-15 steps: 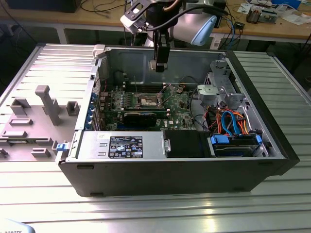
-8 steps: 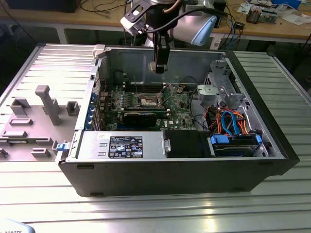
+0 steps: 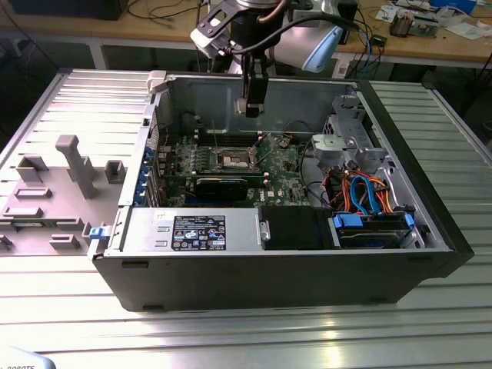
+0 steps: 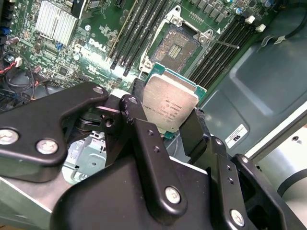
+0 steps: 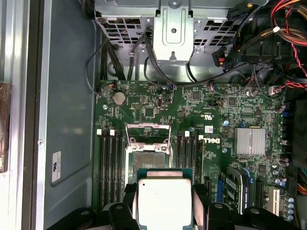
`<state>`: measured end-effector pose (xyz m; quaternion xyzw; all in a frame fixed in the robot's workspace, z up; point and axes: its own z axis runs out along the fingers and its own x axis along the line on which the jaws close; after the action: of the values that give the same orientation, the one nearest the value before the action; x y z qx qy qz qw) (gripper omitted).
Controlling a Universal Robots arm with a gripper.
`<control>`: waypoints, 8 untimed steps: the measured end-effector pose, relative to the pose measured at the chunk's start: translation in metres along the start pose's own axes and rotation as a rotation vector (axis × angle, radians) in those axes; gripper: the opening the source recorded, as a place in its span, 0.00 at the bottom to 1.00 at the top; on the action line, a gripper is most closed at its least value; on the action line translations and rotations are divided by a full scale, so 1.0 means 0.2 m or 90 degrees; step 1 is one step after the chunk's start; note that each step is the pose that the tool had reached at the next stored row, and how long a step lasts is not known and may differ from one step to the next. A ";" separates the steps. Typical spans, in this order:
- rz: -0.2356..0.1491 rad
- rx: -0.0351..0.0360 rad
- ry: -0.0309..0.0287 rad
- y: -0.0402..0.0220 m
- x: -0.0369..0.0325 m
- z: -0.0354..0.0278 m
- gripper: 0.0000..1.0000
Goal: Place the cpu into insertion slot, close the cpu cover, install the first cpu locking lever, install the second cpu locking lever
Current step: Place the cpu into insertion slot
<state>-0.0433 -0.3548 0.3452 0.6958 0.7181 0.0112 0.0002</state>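
My gripper (image 3: 252, 109) hangs inside the open computer case, above the green board. It is shut on the cpu (image 4: 170, 106), a flat square chip with a silver-grey top, pinched at two opposite edges by black fingers (image 4: 138, 112). In the first wrist view the cpu (image 5: 164, 199) sits between the fingers (image 5: 128, 203), a short way off from the insertion slot (image 5: 149, 157). The insertion slot (image 4: 175, 46) lies bare, its dull gold-brown contact field showing. The cpu cover (image 5: 147, 126), a thin silver frame, stands raised at the slot's edge. In the exterior view the insertion slot (image 3: 234, 160) lies below the gripper.
Long black memory slots (image 5: 109, 165) flank the socket on both sides. A black expansion card (image 3: 223, 185) lies beside it, and a finned heat sink (image 5: 249, 141) stands further off. A drive cage (image 3: 350, 142), coloured cables (image 3: 369, 192) and a power supply (image 3: 192, 231) crowd the case. Grey fixture blocks (image 3: 73, 163) stand outside.
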 end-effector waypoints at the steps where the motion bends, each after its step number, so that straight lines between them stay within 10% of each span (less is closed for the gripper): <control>1: 0.000 0.0037 0.0001 0.000 0.000 0.005 0.54; 8: 0.000 0.0055 0.0001 -0.003 0.000 0.017 0.54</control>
<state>-0.0439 -0.3548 0.3417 0.6960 0.7179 0.0082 -0.0029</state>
